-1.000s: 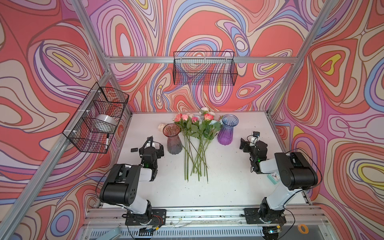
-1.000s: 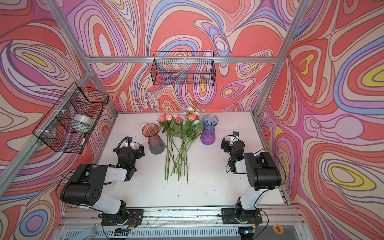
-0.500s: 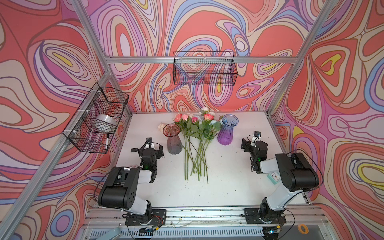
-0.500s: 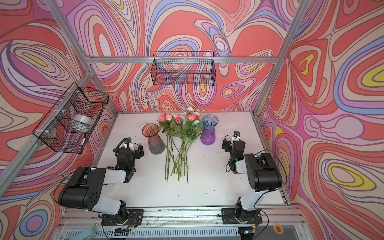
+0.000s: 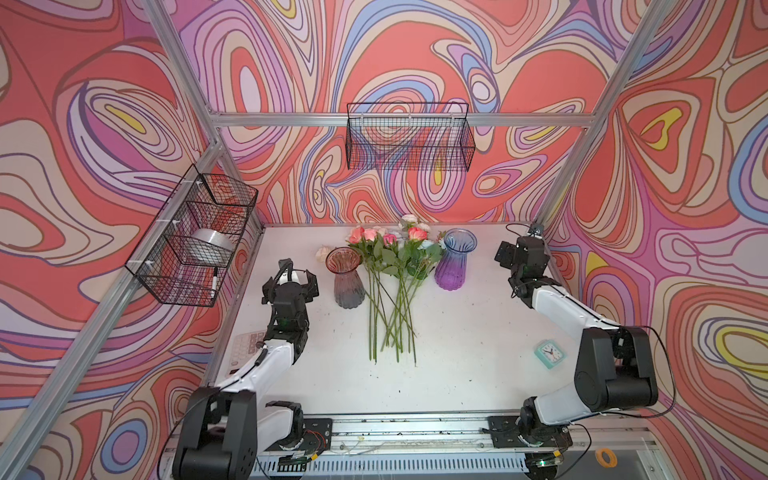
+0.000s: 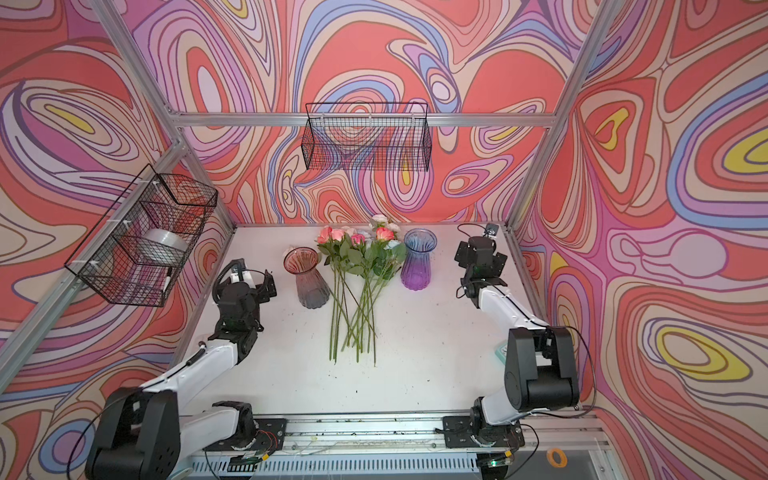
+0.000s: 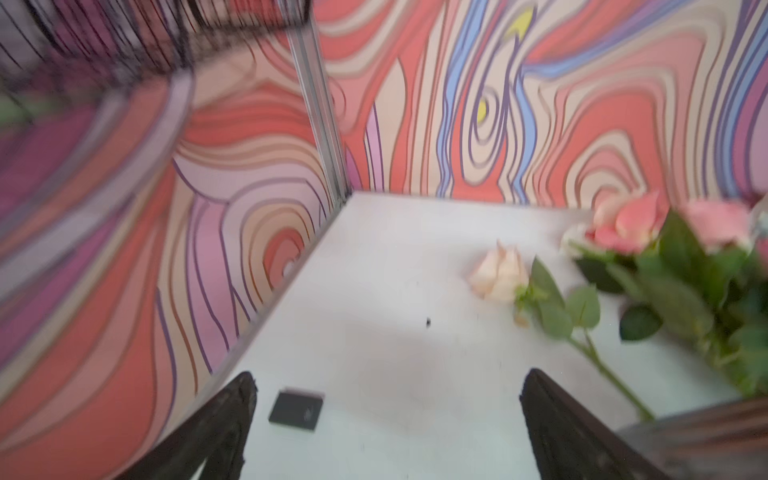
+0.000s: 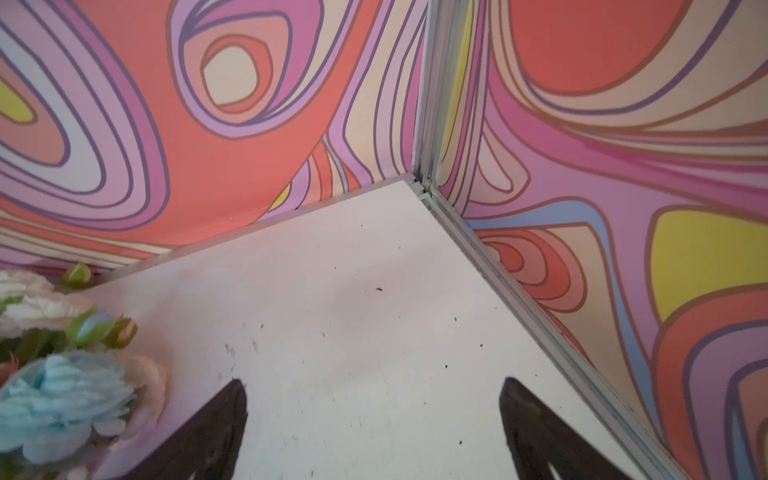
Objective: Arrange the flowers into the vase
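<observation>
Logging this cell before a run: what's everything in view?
flowers: one bunch, number unclear; pink, coral, white, blue; on table between vases
pink vase: 1, pink-grey, left of bunch
purple vase: 1, blue-purple, right of bunch
rose: 1, cream, apart, behind pink vase
clock: 1, teal, table's right side
back basket: 1, black wire, back wall
left basket: 1, black wire, left wall
tape roll: 1, silver, left basket
marker: 1, white, left basket
square: 1, black, table's left edge
left gripper: 1, black, open, empty
right gripper: 1, black, open, empty
</observation>
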You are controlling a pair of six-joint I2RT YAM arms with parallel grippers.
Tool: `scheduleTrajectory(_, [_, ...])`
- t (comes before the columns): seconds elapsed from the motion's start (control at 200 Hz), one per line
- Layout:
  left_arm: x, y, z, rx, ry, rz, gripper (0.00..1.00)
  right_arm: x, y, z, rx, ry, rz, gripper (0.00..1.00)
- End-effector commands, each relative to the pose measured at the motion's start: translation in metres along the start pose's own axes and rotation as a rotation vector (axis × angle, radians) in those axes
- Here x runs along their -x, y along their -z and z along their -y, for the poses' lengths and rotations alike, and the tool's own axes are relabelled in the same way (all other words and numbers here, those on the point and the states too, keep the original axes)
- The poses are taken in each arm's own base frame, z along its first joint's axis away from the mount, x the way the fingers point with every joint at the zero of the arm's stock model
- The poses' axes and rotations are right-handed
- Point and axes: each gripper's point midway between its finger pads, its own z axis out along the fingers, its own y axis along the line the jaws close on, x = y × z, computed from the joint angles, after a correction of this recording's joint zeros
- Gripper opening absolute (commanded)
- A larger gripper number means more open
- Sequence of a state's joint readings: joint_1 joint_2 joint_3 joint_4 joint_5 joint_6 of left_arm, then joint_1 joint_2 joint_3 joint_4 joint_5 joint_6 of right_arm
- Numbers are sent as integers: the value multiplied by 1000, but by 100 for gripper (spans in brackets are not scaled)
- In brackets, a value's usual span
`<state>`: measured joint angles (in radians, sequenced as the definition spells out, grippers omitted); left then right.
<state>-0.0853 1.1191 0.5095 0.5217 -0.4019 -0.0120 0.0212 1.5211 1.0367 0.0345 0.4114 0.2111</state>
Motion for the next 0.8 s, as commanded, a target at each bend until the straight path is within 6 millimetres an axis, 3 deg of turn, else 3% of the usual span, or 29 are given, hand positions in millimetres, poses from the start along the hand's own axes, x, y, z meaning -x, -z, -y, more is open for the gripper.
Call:
scheduleTrajectory(0.0, [35,26,-8,-18,-24,-50,100,-10,17,17,-115,-1,-212,98])
scheduleTrajectory(0.05, [60,38,-10,-40,4,-53,100,-3,23,9,-67,-50,-227,98])
scheduleTrajectory(0.125, [102,57,-29,26,130,-54,100,8,37,-16,93,-103,-229,98])
scheduleTrajectory(0.19, [132,70,-28,-6,160,-83,100,25,51,-24,165,-161,-196,98])
scheduleTrajectory(0.33, [195,94,-22,-108,145,-64,100,63,71,-27,204,-200,-129,65])
scheduleTrajectory(0.421, [224,103,-33,-81,308,22,100,74,75,-36,234,-195,-163,50])
scheduleTrajectory(0.461, [233,106,-33,-94,353,48,100,75,77,-43,271,-195,-192,48])
scheduleTrajectory(0.556, [243,107,-13,-215,426,75,100,65,77,-56,318,-187,-273,45])
scheduleTrajectory(0.676, [234,96,26,-388,481,-1,100,46,76,-61,284,-134,-372,46])
scheduleTrajectory(0.796, [216,77,60,-500,528,-118,99,48,78,-72,327,-124,-399,45])
